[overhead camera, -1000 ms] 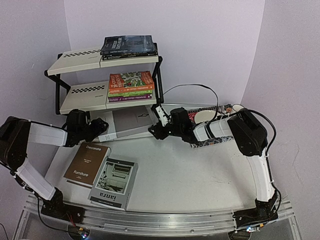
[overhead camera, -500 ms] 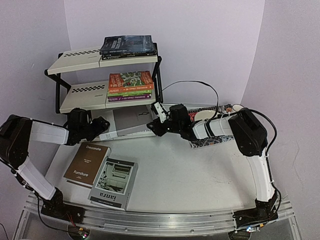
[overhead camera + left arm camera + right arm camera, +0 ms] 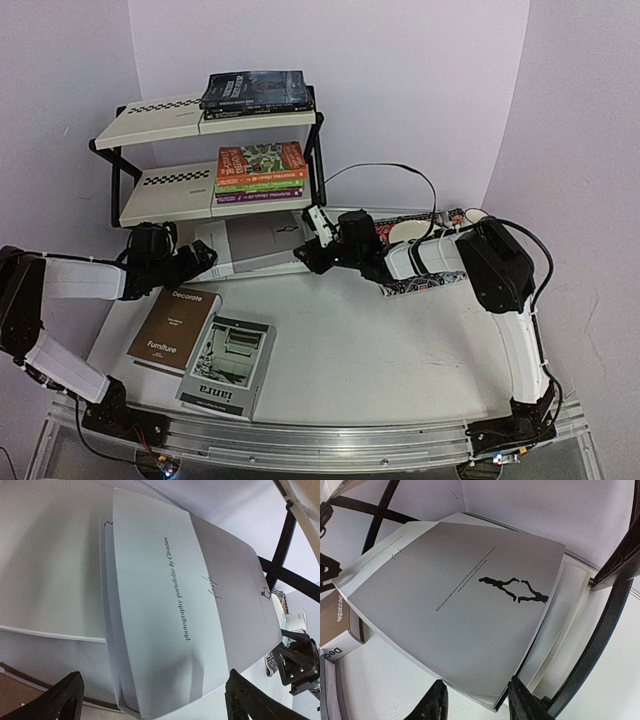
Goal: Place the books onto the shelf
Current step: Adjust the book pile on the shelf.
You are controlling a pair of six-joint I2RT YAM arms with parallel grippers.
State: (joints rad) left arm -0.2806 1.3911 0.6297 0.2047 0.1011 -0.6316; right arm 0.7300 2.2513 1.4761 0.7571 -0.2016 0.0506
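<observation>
White table [image 3: 400, 340], lavender walls; big grey book [image 3: 262, 242] lies at the foot of the shelf [image 3: 160, 185], far edge tucked under the lower tier, out of sight; left gripper [image 3: 203, 260] jaws wide apart at its left end; right gripper [image 3: 476, 702] straddles the near corner; I can't tell whether it's actually pinching; cover bows upward.

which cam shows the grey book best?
Right wrist: the grey book nearly fills the frame, and its cover figure and line of text are clear. Left wrist shows it from the opposite end, with the title running sideways. Top view shows it small, partly under the shelf.
</observation>
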